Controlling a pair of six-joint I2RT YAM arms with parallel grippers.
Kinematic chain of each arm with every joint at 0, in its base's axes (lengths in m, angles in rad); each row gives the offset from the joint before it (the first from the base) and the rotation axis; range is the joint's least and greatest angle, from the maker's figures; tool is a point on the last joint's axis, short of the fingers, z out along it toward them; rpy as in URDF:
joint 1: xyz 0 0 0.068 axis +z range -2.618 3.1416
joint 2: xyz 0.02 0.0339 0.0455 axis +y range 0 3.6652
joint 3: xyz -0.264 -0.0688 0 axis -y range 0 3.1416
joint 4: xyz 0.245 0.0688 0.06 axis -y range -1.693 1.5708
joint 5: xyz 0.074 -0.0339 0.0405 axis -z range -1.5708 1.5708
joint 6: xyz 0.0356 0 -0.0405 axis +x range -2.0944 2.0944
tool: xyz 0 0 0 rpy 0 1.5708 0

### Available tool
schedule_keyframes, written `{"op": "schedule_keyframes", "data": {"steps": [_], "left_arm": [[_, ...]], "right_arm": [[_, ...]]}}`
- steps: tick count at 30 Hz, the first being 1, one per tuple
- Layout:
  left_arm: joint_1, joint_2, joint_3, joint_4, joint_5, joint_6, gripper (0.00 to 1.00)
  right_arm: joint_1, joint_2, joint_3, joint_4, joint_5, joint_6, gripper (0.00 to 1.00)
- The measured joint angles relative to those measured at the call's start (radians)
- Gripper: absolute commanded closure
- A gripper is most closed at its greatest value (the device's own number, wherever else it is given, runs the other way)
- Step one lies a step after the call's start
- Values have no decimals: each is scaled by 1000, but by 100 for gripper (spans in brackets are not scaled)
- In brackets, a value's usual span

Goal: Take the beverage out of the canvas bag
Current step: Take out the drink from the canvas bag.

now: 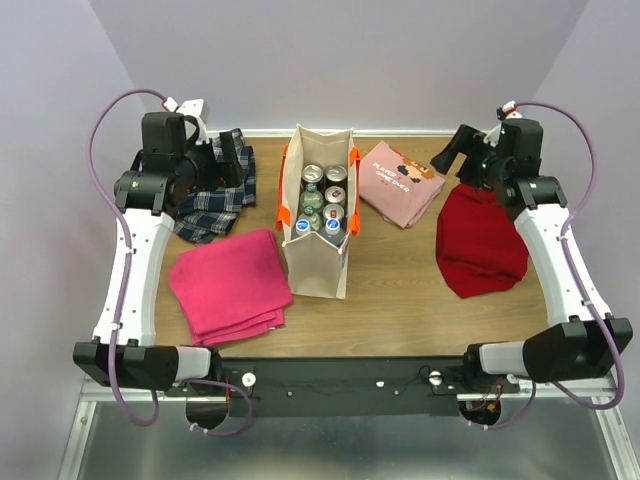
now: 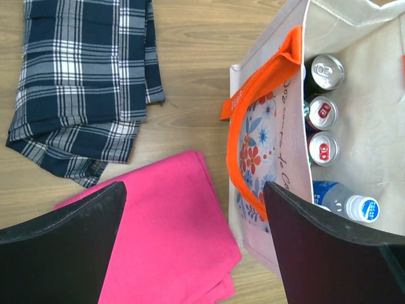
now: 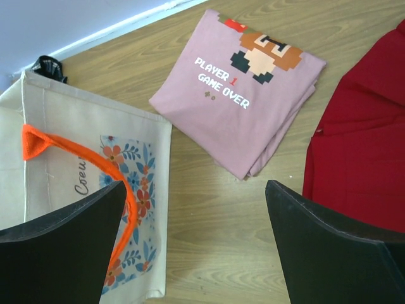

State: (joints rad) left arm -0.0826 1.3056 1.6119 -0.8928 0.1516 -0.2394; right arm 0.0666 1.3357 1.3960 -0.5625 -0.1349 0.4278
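Between both parted jaws, canvas bag [image 1: 318, 266], untouched

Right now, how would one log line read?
stage: not started | left gripper: open, empty | right gripper: open, empty | bag: upright, drinks inside

You have a beige canvas bag [image 1: 318, 265] with bright orange handles [image 2: 253, 107] and a blue-and-red flower print on its side. In it you see silver cans [image 2: 326, 71], two with red tabs, and a blue-labelled bottle [image 2: 354, 206] with a white cap. Around it: a navy-and-white plaid cloth [image 2: 82, 82], a hot-pink cloth [image 1: 230, 285], a pale pink shirt [image 3: 247, 95] with white lettering, and a deep red cloth [image 1: 480, 245] — all on a brown wood-grain table [image 1: 400, 300].
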Motion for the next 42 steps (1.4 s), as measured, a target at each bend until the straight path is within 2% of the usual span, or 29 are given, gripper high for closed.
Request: {"op": "schedule_keyframes", "data": {"steps": [9, 12, 18, 24, 28, 32, 36, 42], "left_arm": [[-18, -72, -88, 31, 21, -16, 1], [-71, -91, -111, 35, 10, -19, 1], [-250, -93, -146, 30, -67, -26, 1], [-259, -97, -184, 37, -113, -60, 1], [-259, -93, -183, 38, -146, -70, 1], [-259, -74, -166, 34, -167, -68, 1], [-260, -61, -137, 35, -166, -63, 1], [-314, -96, -162, 53, -167, -66, 1]], "right_arm": [[0, -74, -4, -50, 13, -38, 0], [0, -26, 73, -111, 30, -64, 0], [0, 33, 169, -171, 53, -106, 0], [37, 76, 282, -212, 109, -149, 0], [108, 132, 358, -236, 166, -165, 0], [256, 220, 446, -254, 283, -168, 0], [415, 264, 455, -251, 339, -160, 0], [444, 242, 426, -245, 327, -140, 0]]}}
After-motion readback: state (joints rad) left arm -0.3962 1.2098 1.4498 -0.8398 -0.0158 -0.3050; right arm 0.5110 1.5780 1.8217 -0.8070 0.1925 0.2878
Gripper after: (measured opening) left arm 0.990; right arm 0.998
